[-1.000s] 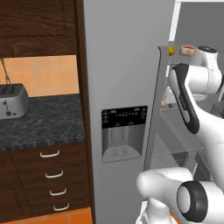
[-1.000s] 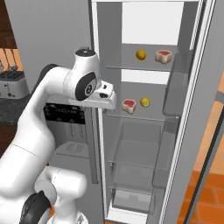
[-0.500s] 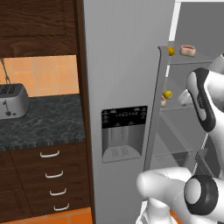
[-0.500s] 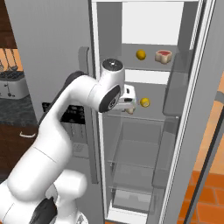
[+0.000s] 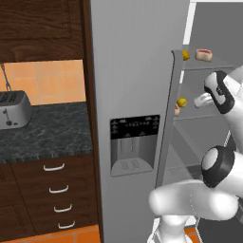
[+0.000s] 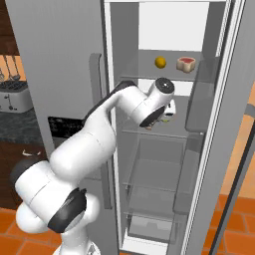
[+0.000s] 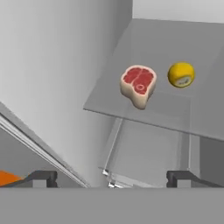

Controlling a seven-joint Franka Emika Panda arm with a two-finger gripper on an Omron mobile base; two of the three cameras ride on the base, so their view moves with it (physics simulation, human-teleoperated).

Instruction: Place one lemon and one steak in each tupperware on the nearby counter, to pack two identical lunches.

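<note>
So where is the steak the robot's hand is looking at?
In the hand view the steak lies on a glass fridge shelf, just left of a lemon, not touching it.

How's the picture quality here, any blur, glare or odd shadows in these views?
Hand view: flat, even light, no glare; steak and lemon look sharp on the glass shelf. Right base view: the fridge interior is evenly grey, the upper lemon slightly soft. Left base view: the toaster and counter look soft, with only faint shadows.

arm (image 6: 124,107): raised, extended forward | fingers (image 7: 43,178): spread wide, holding nothing
</note>
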